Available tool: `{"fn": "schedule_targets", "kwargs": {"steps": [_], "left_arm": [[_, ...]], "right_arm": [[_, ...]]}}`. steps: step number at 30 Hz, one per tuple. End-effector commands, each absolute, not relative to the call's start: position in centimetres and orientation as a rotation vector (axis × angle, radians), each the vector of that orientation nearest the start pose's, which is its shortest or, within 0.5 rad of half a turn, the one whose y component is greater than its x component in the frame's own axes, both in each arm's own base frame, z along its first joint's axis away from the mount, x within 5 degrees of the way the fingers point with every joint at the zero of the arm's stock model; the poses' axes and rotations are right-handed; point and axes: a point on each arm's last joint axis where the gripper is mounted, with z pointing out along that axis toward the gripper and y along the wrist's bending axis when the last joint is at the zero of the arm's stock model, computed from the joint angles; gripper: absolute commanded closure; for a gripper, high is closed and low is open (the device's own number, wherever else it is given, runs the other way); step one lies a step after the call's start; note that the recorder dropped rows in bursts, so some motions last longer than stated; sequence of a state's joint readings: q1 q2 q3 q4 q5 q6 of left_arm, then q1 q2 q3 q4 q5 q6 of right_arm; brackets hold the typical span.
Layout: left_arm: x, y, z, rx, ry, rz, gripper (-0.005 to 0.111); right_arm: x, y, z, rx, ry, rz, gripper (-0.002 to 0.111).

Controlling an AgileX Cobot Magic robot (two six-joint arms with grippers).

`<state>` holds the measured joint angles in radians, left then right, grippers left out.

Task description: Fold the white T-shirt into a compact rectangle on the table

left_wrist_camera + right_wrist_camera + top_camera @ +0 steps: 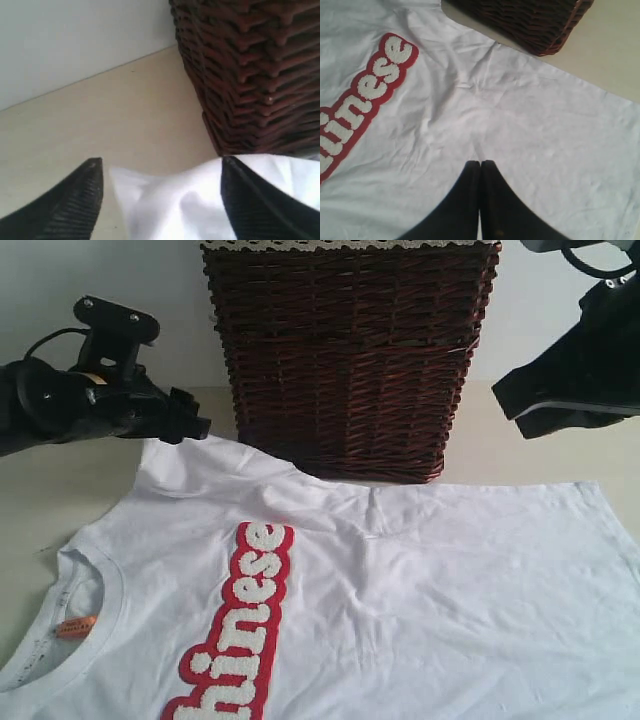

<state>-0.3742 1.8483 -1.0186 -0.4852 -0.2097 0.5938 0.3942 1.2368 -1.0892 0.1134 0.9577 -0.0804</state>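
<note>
The white T-shirt [430, 580] lies spread chest-up on the tabletop [60, 490] and fills the near half of the exterior view. As far as we can tell, nothing's folded yet. Its long axis runs roughly 9-to-3 across that view. The ribbed collar [100, 590] sits down at about 8 o'clock and the hem runs out of frame toward 3 o'clock. The red-outlined lettering [245, 620] goes crossways to that, from 7 up toward 12, so the shirt is basically lying sideways to the camera. One sleeve [175, 465] pokes out at about 10 o'clock. The shirt's far edge is right up against the foot of the dark wicker basket [350, 360] standing at 12 o'clock.

The left hand [161, 165] is at that sleeve with its jaws wide. In the wrist view we see a bunch of white cloth sitting between the two fingers, not pinched. We reckon it's parked there because the sleeve is the loose bit that has to come in before the body can turn into a rectangle.

The right hand [480, 167] is pressed fully closed with nothing in it. It's up at 2 o'clock in the exterior view, above the shirt's midsection and not touching it. Our guess is it's just keeping clear while the sleeve side gets sorted.
</note>
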Motion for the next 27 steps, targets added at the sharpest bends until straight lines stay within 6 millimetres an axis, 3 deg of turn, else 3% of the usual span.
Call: {"fn": "schedule_targets", "kwargs": {"steps": [1, 7, 12, 16, 22, 27], "left_arm": [[36.9, -12.8, 19.2, 0.367, 2.078, -0.072, 0.04], [34.5, -13.3, 22.6, 0.529, 2.131, -0.163, 0.068], [30.8, -14.1, 25.4, 0.874, 2.373, -0.353, 0.09], [27.7, -16.3, 24.2, 1.2, 2.472, -0.475, 0.107], [24.1, -20.8, 19.2, 1.626, 2.353, -0.449, 0.101], [20.7, -25.3, 17.6, 1.796, 2.175, -0.505, 0.094]], "right_arm": [[22.2, 10.2, 33.2, -0.565, 2.528, 0.26, 0.108], [22.1, 10.1, 33.2, -0.567, 2.532, 0.26, 0.108], [22.1, 10.1, 33.1, -0.569, 2.54, 0.259, 0.108], [22.0, 10.1, 33.0, -0.595, 2.549, 0.251, 0.108], [21.7, 10.0, 32.1, -0.601, 2.58, 0.243, 0.108], [21.7, 10.0, 32.1, -0.604, 2.579, 0.243, 0.108]]}}
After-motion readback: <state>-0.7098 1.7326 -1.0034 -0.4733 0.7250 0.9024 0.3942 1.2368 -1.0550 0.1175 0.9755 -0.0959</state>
